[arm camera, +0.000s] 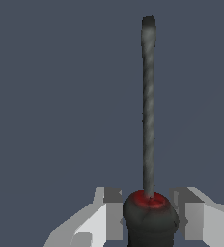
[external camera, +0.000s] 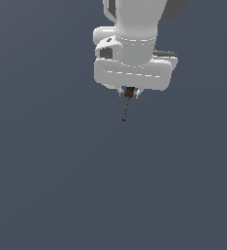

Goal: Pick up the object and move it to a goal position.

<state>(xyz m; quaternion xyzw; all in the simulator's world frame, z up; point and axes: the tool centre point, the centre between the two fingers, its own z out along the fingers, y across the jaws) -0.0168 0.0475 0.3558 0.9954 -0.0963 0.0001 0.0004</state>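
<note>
The gripper (external camera: 128, 93) has its jaws clamped on the black-and-red handle of one screwdriver (external camera: 126, 106); held there, the thin shaft juts free beyond the fingers (arm camera: 193, 217), apparently for carrying to the goal; one arm, one tool, plain grey surface (external camera: 47, 185).

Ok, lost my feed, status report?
Gripper shut on screwdriver handle. Shaft pointing down and away from gripper. Nothing else in view.
</note>
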